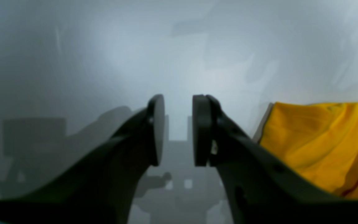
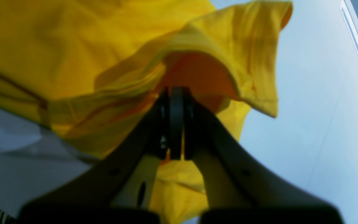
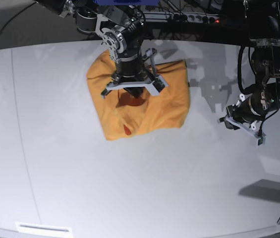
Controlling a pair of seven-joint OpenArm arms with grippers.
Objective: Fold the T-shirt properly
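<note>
Although the T-shirt (image 3: 144,106) already lies bunched into a rough square, folding looks unfinished: the right gripper (image 2: 176,124) is clamped on a raised fold, while the left gripper (image 1: 178,130), fingers apart and empty, hangs beside the cloth.

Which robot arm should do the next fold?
The right one, probably. The right gripper is shut on the T-shirt, above it. The left gripper is open and empty, off beside the cloth.
</note>
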